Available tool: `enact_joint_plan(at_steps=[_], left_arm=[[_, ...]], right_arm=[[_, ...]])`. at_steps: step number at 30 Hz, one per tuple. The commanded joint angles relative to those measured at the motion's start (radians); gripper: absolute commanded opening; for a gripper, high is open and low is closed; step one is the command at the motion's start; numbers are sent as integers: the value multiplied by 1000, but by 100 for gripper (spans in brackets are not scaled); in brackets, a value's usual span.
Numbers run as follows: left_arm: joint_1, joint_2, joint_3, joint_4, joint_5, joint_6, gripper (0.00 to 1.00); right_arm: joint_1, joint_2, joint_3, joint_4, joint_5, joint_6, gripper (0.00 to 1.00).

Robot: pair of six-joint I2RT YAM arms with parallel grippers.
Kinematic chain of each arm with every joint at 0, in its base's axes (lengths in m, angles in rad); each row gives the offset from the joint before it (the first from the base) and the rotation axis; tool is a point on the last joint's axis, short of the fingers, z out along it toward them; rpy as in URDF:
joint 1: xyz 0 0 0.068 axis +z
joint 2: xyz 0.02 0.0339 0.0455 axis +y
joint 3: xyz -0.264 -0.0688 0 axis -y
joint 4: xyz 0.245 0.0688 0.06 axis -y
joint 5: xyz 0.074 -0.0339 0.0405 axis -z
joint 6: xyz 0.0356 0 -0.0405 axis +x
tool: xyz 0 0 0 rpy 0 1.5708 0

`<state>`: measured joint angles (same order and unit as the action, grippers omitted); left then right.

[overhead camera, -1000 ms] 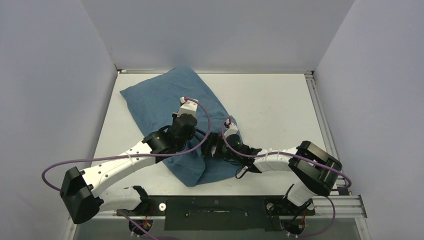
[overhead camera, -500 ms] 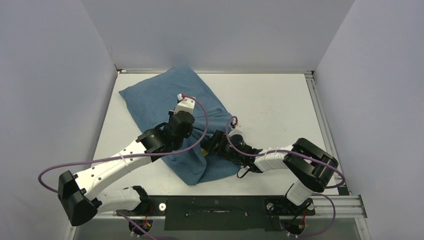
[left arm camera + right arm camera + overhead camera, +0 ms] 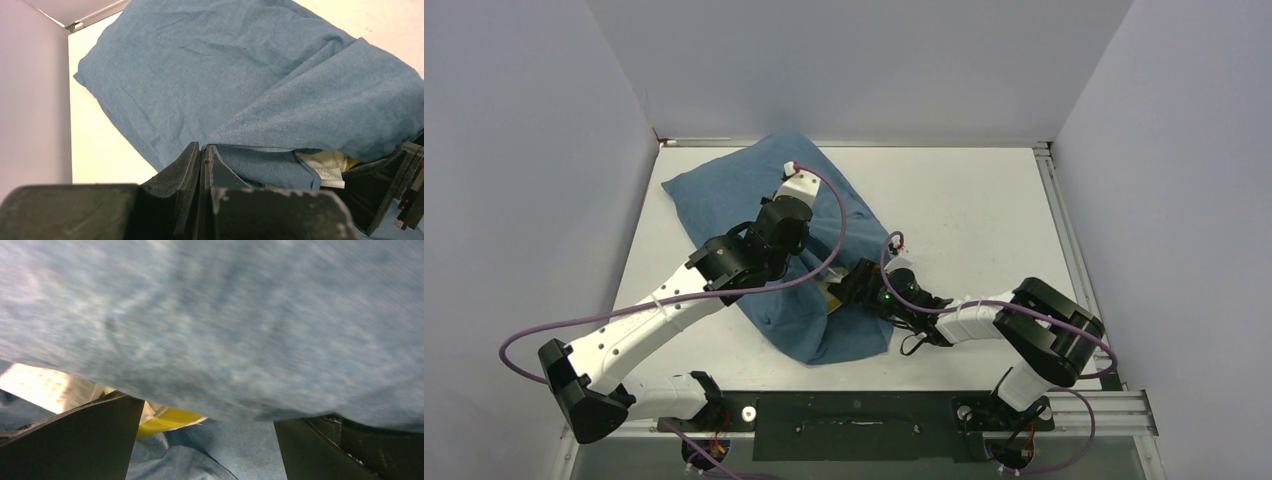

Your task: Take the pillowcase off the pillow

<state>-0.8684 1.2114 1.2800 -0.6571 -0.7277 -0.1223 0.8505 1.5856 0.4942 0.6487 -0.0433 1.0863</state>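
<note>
From above, the matte slate-blue pillowcase [image 3: 724,195] lay rumpled and slantwise on the white table [image 3: 984,200], far-left corner to near middle. At the left wrist, the left gripper [image 3: 204,156] was pinched shut on a fold of it, with the cream pillow [image 3: 332,161] peeping out beside. At the right wrist, the right gripper [image 3: 207,445] gaped wide under blurred blue cloth, a glimpse of the pillow's yellow edge between its fingers.
</note>
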Motion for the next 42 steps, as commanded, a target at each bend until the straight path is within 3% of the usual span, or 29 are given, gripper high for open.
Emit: enact_joint_plan(at_steps=[1, 8, 10, 18, 20, 22, 24, 26, 31, 33, 38, 42], left_arm=[[12, -2, 0, 0, -8, 23, 0], [16, -3, -48, 34, -7, 1, 0], [21, -5, -63, 40, -12, -13, 0], [86, -8, -146, 59, -80, -101, 0], [118, 2, -157, 67, -82, -116, 1], [138, 15, -169, 71, -88, -126, 10], [142, 30, -175, 73, -93, -135, 24], [141, 41, -174, 72, -71, -142, 33], [135, 18, -176, 74, 64, -176, 70], [125, -9, -189, 70, 117, -196, 80], [70, -87, -217, 26, 173, -240, 93], [-3, -128, -245, -30, 201, -291, 95]], right_arm=[[-10, 5, 59, 90, -15, -9, 97], [-3, 72, 99, 127, -54, -2, 99], [-8, 91, 92, 139, -64, 5, 92], [-60, -12, 36, 89, -87, -24, 7], [-73, -69, 23, 60, -88, -34, 5], [-83, -135, 5, 48, -86, -39, 5], [-87, -185, -3, 22, -69, -55, 5], [-87, -224, -2, -9, -51, -79, 5], [-88, -274, 2, -52, -28, -107, 5], [-88, -288, 10, -75, -19, -121, 5], [-89, -314, 27, -118, 5, -144, 5], [-89, -322, 29, -135, 18, -150, 5]])
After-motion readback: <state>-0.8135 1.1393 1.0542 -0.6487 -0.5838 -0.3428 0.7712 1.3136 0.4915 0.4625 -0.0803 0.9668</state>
